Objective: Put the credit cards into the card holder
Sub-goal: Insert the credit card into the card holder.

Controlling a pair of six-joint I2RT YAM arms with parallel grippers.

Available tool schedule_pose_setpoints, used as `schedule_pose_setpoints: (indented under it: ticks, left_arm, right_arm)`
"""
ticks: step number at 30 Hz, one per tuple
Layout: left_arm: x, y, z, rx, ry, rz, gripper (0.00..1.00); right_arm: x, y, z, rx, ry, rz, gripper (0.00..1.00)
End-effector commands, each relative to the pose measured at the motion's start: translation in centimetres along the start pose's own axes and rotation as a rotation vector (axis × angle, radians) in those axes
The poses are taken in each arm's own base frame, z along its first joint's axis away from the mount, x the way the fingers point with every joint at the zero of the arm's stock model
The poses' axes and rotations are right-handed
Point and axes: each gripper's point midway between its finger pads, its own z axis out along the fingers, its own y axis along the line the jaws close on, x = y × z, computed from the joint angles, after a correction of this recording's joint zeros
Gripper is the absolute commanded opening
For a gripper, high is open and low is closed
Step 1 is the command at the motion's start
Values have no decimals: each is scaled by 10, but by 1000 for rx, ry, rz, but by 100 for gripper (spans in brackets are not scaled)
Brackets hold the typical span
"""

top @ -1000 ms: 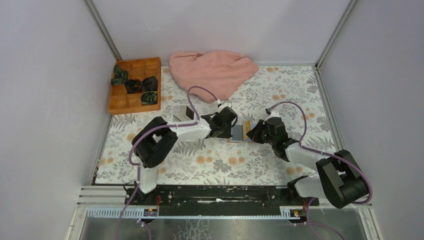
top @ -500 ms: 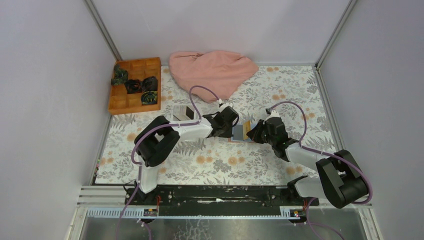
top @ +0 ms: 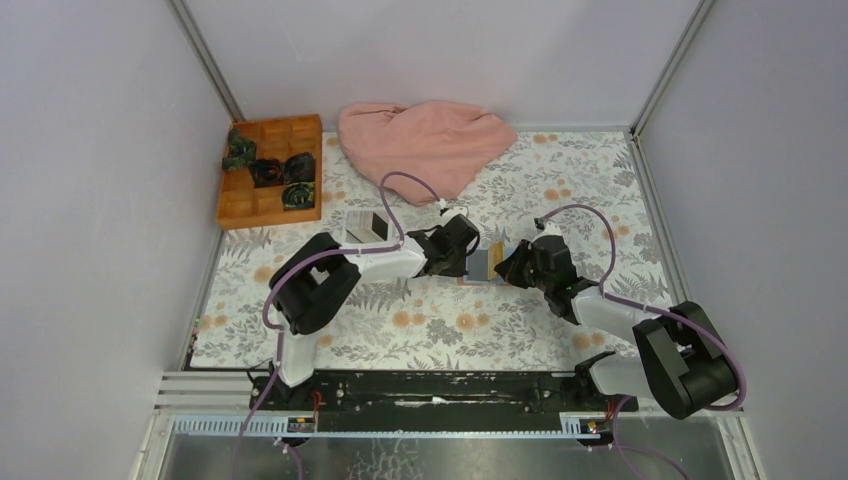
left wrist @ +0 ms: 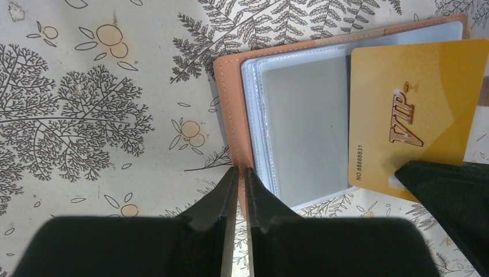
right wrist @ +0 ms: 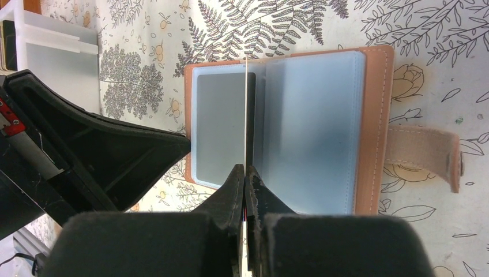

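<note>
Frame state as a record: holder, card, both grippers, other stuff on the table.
card holder: open on the table, clear sleeves up
gold card: held on edge over the sleeves, not visibly seated in a pocket
left gripper: pinching the holder's cover edge
right gripper: shut on the gold card
other: white tray, wooden box, pink cloth

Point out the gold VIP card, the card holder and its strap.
gold VIP card [left wrist: 427, 81]: left wrist view, printed face.
card holder [right wrist: 377, 115]: right wrist view, leather border.
strap [right wrist: 424, 153]: right wrist view, middle of strap.
</note>
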Motion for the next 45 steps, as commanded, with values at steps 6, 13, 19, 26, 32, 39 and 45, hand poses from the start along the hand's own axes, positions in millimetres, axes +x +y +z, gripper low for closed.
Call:
schedule_pose_setpoints:
  ticks: [6, 13, 19, 26, 32, 39, 45]
  left_arm:
    - [4, -1, 3, -17, -5, 25, 14]
    - [5, 0, 4, -21, -3, 27, 14]
    - [7, 1, 4, -30, -2, 31, 14]
    - [6, 0, 4, -32, -4, 36, 14]
    - [7, 0, 5, -39, -2, 43, 13]
    - [6, -2, 4, -40, -3, 49, 13]
    - [5, -1, 4, -46, -5, 56, 13]
  right_arm:
    - [2, 1, 4, 0, 3, 37, 0]
    - [10, -4, 3, 13, 28, 42, 0]
    - [15, -8, 3, 27, 50, 50, 0]
    - [20, -18, 4, 74, 73, 50, 0]
    - [26, -32, 6, 133, 97, 50, 0]
    - [36, -40, 8, 163, 139, 52, 0]
    - [45, -46, 3, 178, 167, 51, 0]
